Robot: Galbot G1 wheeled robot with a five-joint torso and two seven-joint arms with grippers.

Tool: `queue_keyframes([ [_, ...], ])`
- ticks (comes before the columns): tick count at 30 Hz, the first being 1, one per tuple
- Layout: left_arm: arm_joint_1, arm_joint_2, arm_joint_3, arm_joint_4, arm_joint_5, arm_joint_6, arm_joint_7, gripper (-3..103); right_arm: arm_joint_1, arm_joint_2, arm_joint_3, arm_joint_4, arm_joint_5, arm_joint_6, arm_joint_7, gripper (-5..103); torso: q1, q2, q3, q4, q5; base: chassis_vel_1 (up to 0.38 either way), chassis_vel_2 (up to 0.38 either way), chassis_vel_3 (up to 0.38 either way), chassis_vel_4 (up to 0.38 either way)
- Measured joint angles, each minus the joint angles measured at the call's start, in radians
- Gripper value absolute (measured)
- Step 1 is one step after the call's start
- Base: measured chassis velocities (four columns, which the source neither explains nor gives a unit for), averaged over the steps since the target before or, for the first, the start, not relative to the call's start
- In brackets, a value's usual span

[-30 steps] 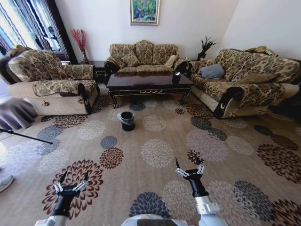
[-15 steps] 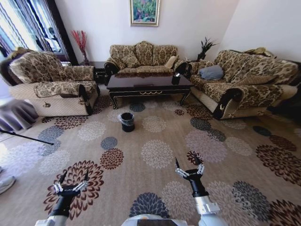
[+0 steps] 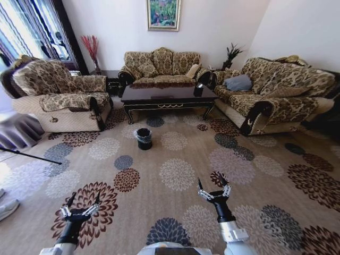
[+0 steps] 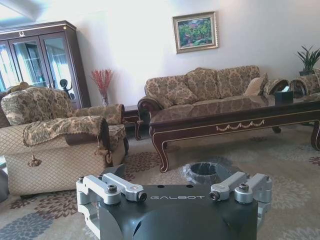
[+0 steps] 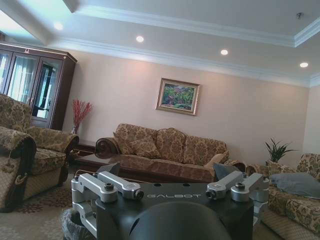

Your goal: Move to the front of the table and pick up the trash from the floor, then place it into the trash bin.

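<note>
Two grippers are held high over the flowered carpet (image 3: 175,172), the left gripper (image 3: 81,206) at about seven o'clock in the head view and the right gripper (image 3: 214,190) at about five o'clock, each with its fingers spread wide and nothing between them. The word "GALBOT" is read on both wrist housings. The trash bin (image 3: 143,137) is seen at about twelve o'clock, just before the table (image 3: 168,95); no trash can be made out on the floor.

"GALBOT" on both gripper housings (image 4: 177,210)
</note>
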Motion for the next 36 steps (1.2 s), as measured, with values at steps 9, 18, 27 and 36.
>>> queue_keyframes([
  [9, 0.0, 0.0, 0.0, 0.0, 0.0, 0.0, 0.0, 100, 0.0, 0.0, 0.0, 0.0, 0.0, 0.0, 0.0, 100, 0.021, 0.047, 0.026, 0.0, 0.0, 0.0, 0.0, 0.0, 0.0],
  [18, 0.0, 0.0, 0.0, 0.0, 0.0, 0.0, 0.0, 100, 0.0, 0.0, 0.0, 0.0, 0.0, 0.0, 0.0, 100, 0.04, 0.088, 0.049, 0.0, 0.0, 0.0, 0.0, 0.0, 0.0],
  [27, 0.0, 0.0, 0.0, 0.0, 0.0, 0.0, 0.0, 100, 0.0, 0.0, 0.0, 0.0, 0.0, 0.0, 0.0, 100, 0.058, 0.128, 0.07, 0.0, 0.0, 0.0, 0.0, 0.0, 0.0],
  [36, 0.0, 0.0, 0.0, 0.0, 0.0, 0.0, 0.0, 100, 0.0, 0.0, 0.0, 0.0, 0.0, 0.0, 0.0, 100, 0.06, 0.131, 0.072, 0.0, 0.0, 0.0, 0.0, 0.0, 0.0],
])
